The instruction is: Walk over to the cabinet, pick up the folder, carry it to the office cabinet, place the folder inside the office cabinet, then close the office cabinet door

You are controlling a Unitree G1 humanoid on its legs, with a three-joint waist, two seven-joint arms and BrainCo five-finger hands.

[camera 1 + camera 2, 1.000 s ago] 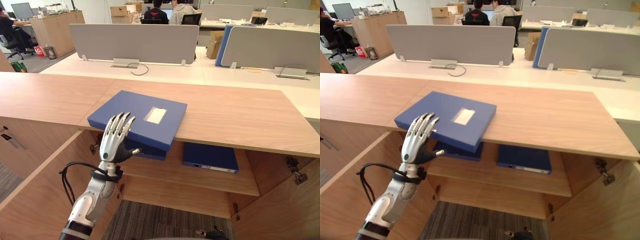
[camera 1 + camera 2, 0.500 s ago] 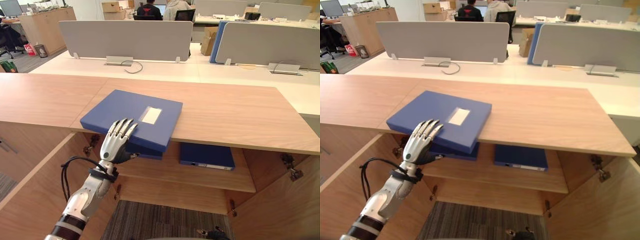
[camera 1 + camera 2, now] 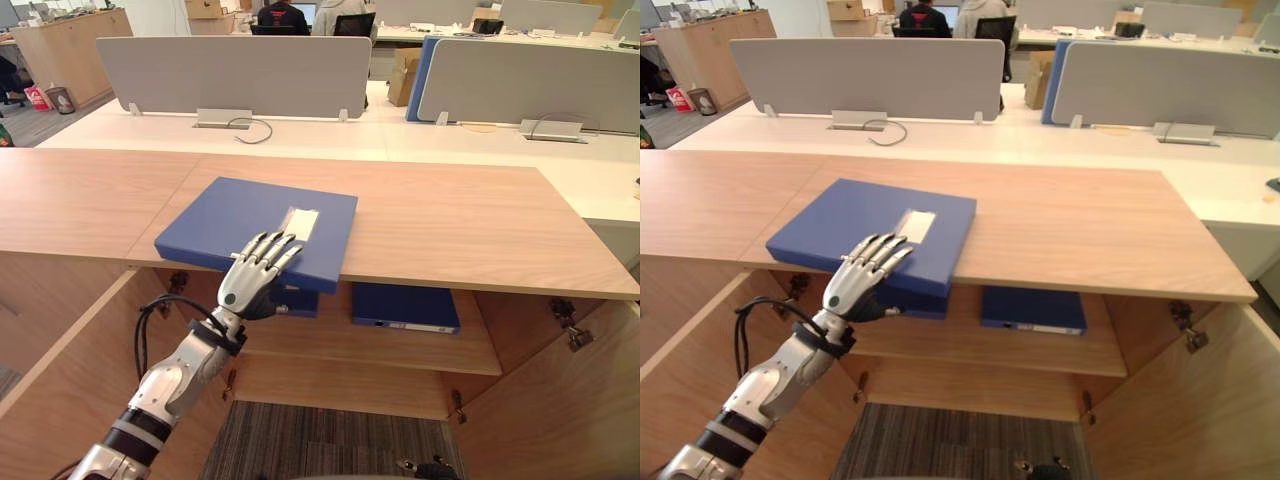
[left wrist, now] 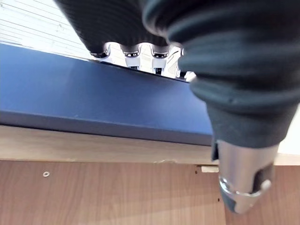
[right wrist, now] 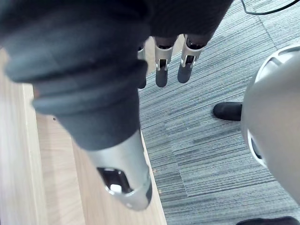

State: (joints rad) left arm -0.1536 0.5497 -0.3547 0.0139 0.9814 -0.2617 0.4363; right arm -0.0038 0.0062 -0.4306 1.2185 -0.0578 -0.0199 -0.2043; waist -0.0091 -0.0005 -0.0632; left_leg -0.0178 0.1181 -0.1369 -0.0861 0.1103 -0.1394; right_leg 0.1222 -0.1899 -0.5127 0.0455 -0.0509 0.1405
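A flat blue folder [image 3: 232,222] with a white label lies on the wooden cabinet top [image 3: 450,225], its front edge jutting past the top's edge. My left hand [image 3: 250,281] reaches up from below. Its straight fingers [image 3: 880,250] rest on the folder's front part, near the label. The thumb [image 4: 241,183] sits beneath the folder's edge, apart from it. In the left wrist view the folder's blue spine [image 4: 93,105] runs right under the fingers. My right hand [image 5: 161,75] hangs over the grey carpet, fingers relaxed and holding nothing.
Below the top, the cabinet stands with both doors [image 3: 60,370] swung out. Two more blue folders [image 3: 405,307] lie on its shelf [image 3: 400,350]. Behind the cabinet are white desks with grey dividers [image 3: 235,75], and people sit at the far back.
The camera has turned a little to the right and tipped down. My left hand has slid further onto the folder, its fingertips now close to the label.
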